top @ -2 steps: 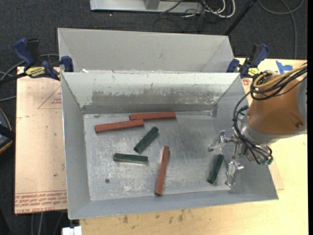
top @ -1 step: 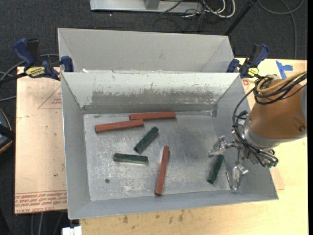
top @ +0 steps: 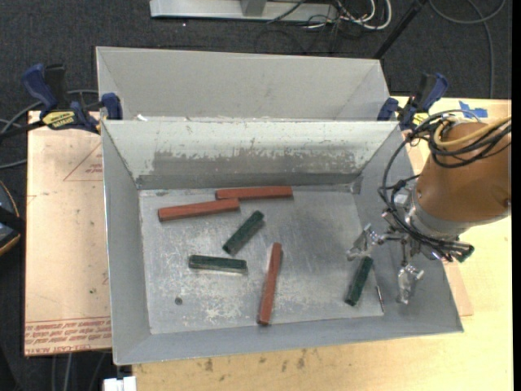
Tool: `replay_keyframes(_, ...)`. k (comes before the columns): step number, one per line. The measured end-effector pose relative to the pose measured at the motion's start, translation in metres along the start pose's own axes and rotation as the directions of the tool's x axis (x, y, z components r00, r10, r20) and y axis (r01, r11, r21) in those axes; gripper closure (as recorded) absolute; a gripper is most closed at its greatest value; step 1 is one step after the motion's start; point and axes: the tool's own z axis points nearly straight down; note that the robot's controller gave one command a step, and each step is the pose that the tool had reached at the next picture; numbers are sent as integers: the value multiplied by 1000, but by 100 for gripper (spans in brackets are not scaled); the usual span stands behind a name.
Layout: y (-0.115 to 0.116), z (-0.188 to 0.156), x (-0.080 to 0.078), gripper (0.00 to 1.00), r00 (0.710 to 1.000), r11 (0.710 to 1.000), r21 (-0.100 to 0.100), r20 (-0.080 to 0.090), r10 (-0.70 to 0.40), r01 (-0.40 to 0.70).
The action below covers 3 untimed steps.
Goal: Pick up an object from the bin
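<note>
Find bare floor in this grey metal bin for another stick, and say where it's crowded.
Bare: the front left corner, beside the left dark green bar and the front red bar; the middle right, between that red bar and the right dark green bar by the gripper. Crowded: the back left, where two red bars and a slanted green bar lie close.

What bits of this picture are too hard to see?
All in the camera view:
1. Whether the open gripper touches the green stick beside it: from above, its height is unclear.
2. The right wall of the bin: partly hidden by the arm.
3. A dark speck on the floor: too small to name.
4. The arm's far part: cut off by the right edge.
</note>
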Motion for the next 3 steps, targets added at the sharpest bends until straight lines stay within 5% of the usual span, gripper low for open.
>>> replay_keyframes(1,-1,47,-1,0,991,991,-13,3,-134,134)
replay_keyframes(2,-3,53,-8,100,942,942,1,11,-336,336)
replay_keyframes(3,-3,53,-8,100,942,942,1,11,-336,336)
